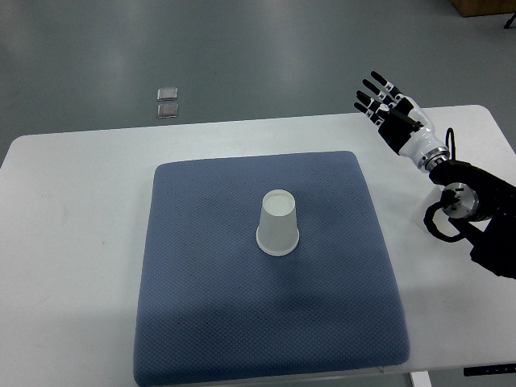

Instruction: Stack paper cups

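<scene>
A white paper cup [278, 224] stands upside down near the middle of the blue mat [201, 322]. I cannot tell whether it is one cup or several nested. My right hand [385, 103] hovers at the table's far right, well away from the cup, fingers spread and holding nothing. Its arm comes in from the right edge. The left arm does not show.
The mat lies on a white table [72, 242]. Two small clear square things [168, 101] lie on the grey floor beyond the table's far edge. A brown box corner [484, 6] shows at the top right.
</scene>
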You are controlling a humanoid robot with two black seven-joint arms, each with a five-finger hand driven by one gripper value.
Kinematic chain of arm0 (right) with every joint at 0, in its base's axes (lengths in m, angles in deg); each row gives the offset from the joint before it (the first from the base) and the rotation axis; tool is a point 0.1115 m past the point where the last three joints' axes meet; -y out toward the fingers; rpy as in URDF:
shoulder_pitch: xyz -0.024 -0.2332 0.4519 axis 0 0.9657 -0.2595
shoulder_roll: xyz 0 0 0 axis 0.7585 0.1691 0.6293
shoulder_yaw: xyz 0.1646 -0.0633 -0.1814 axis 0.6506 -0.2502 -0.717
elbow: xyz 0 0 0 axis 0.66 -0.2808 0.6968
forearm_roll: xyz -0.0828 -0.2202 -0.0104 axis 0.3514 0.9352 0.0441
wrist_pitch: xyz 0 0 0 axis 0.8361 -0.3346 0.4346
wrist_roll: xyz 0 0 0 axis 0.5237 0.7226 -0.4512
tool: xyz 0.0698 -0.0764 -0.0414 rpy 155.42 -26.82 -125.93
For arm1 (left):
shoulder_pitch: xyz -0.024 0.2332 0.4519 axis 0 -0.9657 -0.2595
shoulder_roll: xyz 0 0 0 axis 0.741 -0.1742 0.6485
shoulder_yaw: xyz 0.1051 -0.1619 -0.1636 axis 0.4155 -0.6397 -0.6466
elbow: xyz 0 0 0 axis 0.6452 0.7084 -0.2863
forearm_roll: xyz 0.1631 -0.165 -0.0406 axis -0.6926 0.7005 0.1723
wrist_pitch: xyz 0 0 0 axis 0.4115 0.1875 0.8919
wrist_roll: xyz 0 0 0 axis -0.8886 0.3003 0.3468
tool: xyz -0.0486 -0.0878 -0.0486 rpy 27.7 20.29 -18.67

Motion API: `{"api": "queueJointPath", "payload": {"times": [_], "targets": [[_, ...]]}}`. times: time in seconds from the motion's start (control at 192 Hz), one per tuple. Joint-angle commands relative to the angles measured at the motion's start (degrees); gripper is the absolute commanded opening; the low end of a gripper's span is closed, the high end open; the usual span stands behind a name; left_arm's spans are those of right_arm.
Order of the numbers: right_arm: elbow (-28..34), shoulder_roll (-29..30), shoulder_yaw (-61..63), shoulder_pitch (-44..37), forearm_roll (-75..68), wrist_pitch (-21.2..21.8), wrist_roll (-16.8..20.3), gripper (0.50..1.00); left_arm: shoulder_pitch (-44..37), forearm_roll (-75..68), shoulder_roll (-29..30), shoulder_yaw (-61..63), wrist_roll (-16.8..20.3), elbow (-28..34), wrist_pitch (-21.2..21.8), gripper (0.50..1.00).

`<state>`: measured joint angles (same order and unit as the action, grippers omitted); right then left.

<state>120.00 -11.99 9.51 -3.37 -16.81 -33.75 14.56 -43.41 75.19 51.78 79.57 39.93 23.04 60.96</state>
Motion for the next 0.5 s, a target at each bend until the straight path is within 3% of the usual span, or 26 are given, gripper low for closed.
{"api": "queueJointPath", "payload": {"times": [0.0,0.208,0.302,0.495], "targets": [[-0.04,-2.14,-0.3,-1.23,0.13,5.27,3.26,0.924,0.0,0.0,0.0,0.0,0.0,0.0,0.03,1.0],[0.05,-9.09,-0.57,-2.99,10.06,7.73,4.23,0.924,0.0,0.0,0.0,0.0,0.0,0.0,-0.06,1.0],[1.1,-13.04,-0.56,-3.16,18.22,11.51,1.33,0.924,0.0,0.0,0.0,0.0,0.0,0.0,-0.06,1.0],[2.33,-17.87,-3.46,-5.19,36.59,11.62,-1.83,0.924,0.0,0.0,0.0,0.0,0.0,0.0,-0.06,1.0]]}}
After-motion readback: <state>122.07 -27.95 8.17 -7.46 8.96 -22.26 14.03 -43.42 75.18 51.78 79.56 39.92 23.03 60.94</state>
